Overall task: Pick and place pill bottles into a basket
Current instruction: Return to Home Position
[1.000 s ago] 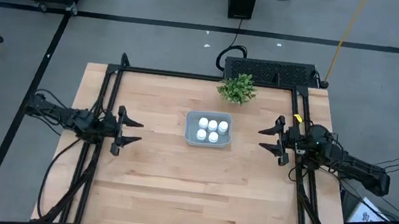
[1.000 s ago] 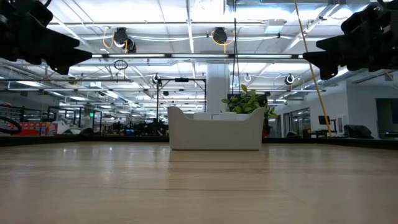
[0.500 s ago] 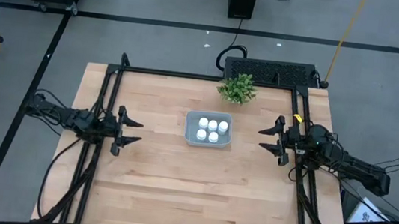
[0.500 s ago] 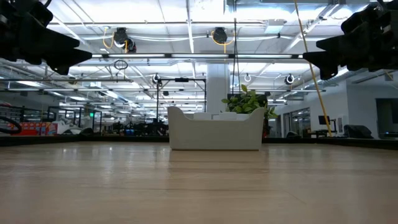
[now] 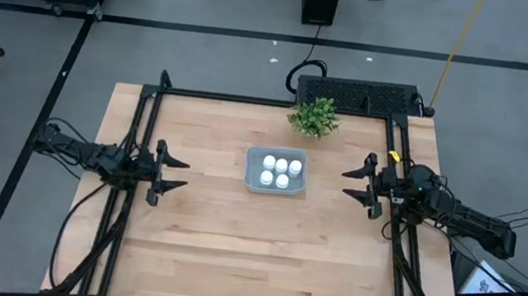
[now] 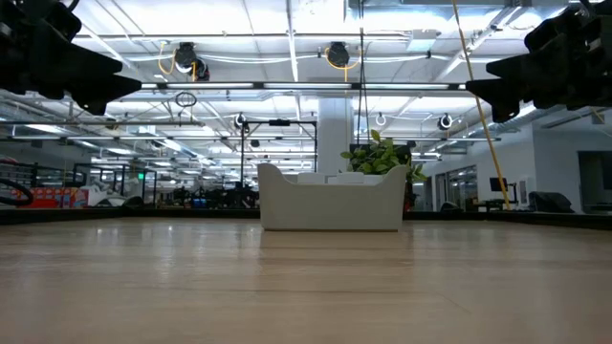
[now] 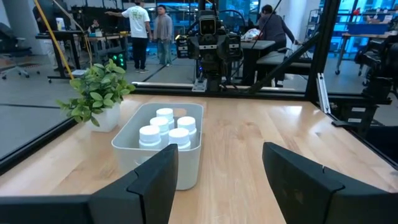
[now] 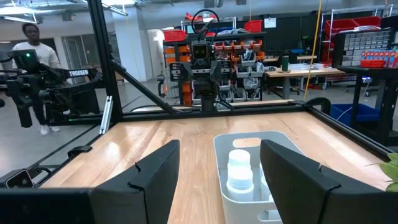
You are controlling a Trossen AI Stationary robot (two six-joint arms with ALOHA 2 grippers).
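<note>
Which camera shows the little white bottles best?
The high view: looking straight down into the basket, it shows all five bottles. In the left wrist view they overlap, the right wrist view shows mainly two, and the low view's basket wall mostly hides them.

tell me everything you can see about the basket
The basket is a shallow, open-topped rectangular bin with rounded corners, in what looks like pale grey-blue plastic. It sits upright and flat on the wooden table, near its middle, close to the small plant but apart from it. Five white pill bottles stand inside. The left gripper and right gripper hang open on either side, clear of it.
</note>
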